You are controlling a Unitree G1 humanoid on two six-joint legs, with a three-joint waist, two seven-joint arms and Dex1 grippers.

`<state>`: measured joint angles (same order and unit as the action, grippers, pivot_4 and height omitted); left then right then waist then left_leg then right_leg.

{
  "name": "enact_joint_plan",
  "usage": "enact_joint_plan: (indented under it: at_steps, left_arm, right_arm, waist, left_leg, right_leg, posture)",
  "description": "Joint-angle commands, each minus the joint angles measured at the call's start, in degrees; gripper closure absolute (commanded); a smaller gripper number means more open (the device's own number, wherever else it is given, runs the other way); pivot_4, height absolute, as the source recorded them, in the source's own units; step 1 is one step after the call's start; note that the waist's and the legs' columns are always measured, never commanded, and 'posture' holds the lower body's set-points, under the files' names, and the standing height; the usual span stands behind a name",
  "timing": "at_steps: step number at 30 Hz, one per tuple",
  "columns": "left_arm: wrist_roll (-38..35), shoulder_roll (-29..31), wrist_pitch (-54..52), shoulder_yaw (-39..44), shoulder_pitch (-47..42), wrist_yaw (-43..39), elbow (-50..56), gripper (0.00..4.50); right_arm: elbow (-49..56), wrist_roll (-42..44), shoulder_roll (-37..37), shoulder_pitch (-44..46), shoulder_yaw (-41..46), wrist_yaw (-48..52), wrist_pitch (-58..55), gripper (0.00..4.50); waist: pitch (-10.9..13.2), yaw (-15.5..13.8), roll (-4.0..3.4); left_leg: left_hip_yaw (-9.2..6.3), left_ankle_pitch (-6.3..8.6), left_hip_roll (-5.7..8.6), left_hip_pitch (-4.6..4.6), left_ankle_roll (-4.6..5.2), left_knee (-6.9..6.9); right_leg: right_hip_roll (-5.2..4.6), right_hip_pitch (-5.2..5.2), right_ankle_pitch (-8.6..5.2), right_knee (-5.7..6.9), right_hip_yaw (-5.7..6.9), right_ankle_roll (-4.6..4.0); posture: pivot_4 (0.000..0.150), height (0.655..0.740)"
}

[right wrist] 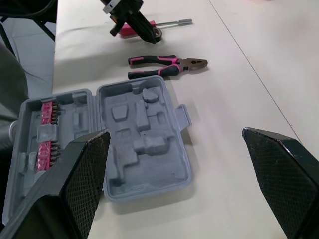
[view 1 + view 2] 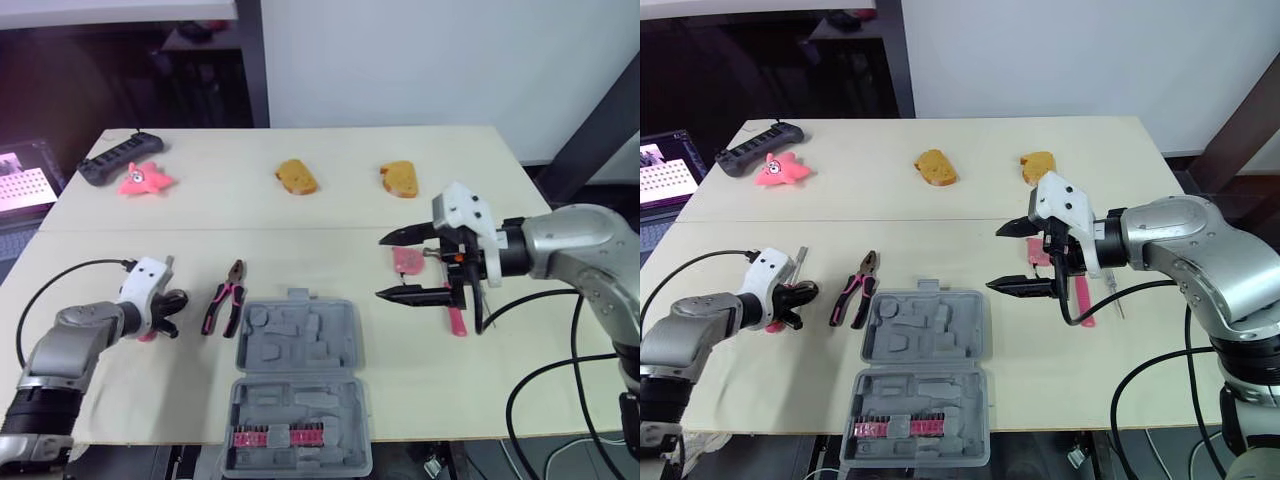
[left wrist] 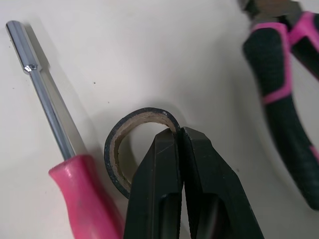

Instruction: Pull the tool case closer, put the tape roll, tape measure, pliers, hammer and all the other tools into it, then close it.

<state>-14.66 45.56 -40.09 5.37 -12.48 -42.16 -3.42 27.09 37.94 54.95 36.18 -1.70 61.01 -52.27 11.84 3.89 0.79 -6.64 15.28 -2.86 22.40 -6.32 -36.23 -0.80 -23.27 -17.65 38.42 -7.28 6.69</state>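
The grey tool case point(image 2: 345, 330) lies open near the front edge, with a strip of pink bits point(image 2: 285, 437) in its near half. Pink-and-black pliers point(image 2: 224, 297) lie just left of it. Further left, my left gripper point(image 2: 170, 305) is shut on the rim of the black tape roll point(image 3: 110, 164), beside a pink-handled screwdriver point(image 3: 75, 194). My right gripper point(image 2: 380, 267) hangs open right of the case. Behind it lie a pink tape measure point(image 2: 408, 260) and a pink-handled hammer point(image 2: 456, 320), partly hidden by the wrist.
At the back of the table are two brown bread-like pieces point(image 2: 296, 177) point(image 2: 399, 178), a pink star toy point(image 2: 145, 179) and a black power strip point(image 2: 118, 158). A laptop screen point(image 2: 25, 185) stands off the table's left side.
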Motion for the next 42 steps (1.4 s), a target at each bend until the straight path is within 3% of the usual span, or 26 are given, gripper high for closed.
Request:
enact_joint_plan:
  at_steps: [1, 9, 13, 22, 42]
  left_arm:
    - [-2.4, 4.5, -1.4, 0.1, -1.6, -5.7, 7.8, 4.46]
    - [-6.0, 11.1, -3.1, -12.9, -12.1, -24.6, 16.3, 4.46]
    - [-2.1, 10.5, -1.3, -22.5, -18.2, -30.3, 16.1, 4.46]
    - [5.7, 7.4, 8.1, -29.5, -20.1, -32.3, 8.9, 4.46]
    - [12.3, 0.0, 16.4, -28.7, -20.2, -30.9, 1.0, 4.46]
  right_arm:
    - [1.5, 1.1, -0.3, 0.8, 1.1, -0.7, 0.0, 0.00]
    - [4.5, 1.5, -0.7, -3.1, 1.4, -3.9, -0.7, 0.00]
    - [7.3, 1.7, -0.6, -7.0, 2.7, -6.5, -1.2, 0.00]
    - [10.7, 2.8, -0.5, -11.0, 5.2, -10.7, -2.0, 0.00]
    - [10.9, 3.3, -0.3, -12.1, 5.6, -12.9, -1.1, 0.00]
  waist:
    - [0.0, -0.2, 0.00]
    - [0.0, -0.7, 0.00]
    - [0.0, -0.5, 0.00]
    - [0.0, -0.1, 0.00]
    - [0.0, -0.2, 0.00]
  left_leg:
    - [0.00, 0.00, 0.00, 0.01, 0.00, -0.01]
    - [0.00, -0.01, 0.01, 0.03, -0.01, -0.01]
    - [0.00, 0.00, 0.01, 0.04, -0.01, 0.04]
    - [0.00, -0.01, 0.00, 0.04, 0.00, -0.04]
    - [-0.02, -0.01, 0.00, 0.04, 0.00, -0.08]
  right_leg:
    - [0.00, 0.00, 0.00, 0.00, 0.00, 0.00]
    - [0.01, 0.03, 0.00, -0.05, 0.00, 0.00]
    - [0.04, -0.01, -0.01, -0.07, 0.00, -0.01]
    - [0.05, 0.01, -0.01, -0.03, -0.01, -0.01]
    - [0.06, 0.04, -0.01, 0.00, -0.01, -0.01]
  posture:
    - [0.150, 0.7400]
    - [0.150, 0.7400]
    - [0.150, 0.7400]
    - [0.150, 0.7400]
    - [0.150, 0.7400]
